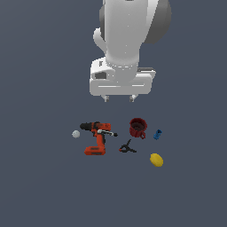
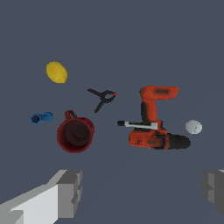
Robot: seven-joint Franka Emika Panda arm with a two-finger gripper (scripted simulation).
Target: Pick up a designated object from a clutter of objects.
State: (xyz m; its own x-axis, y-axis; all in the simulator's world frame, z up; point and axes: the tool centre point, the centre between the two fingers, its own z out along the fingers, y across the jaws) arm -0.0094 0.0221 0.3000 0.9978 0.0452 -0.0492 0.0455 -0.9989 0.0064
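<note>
The counter (image 1: pixel 40 186) is a flat, plain slate-grey surface that fills both views; no walls or edges of a room show. The only container is a dark red mug (image 1: pixel 138 127), standing upright with its mouth up, and the wrist view looks straight into it: it holds nothing.

The drill (image 1: pixel 97 136) lies on its side toward the exterior view's left of the mug, its black chuck pointing at a grey ball (image 1: pixel 76 134) just beside it and its blocky red battery base toward the camera. A black-and-white marker (image 1: pixel 107 132) lies across the drill's body. A small black clamp (image 1: pixel 127 148) sits between the drill and the mug, slightly nearer the camera. A blue piece (image 1: pixel 157 134) lies just beside the mug on the exterior view's right, and a lemon (image 1: pixel 156 160) lies nearer the camera, apart from the others.

The gripper (image 1: pixel 119 98) hangs above the objects, released, with its fingers (image 2: pixel 70 192) spread wide and touching nothing.
</note>
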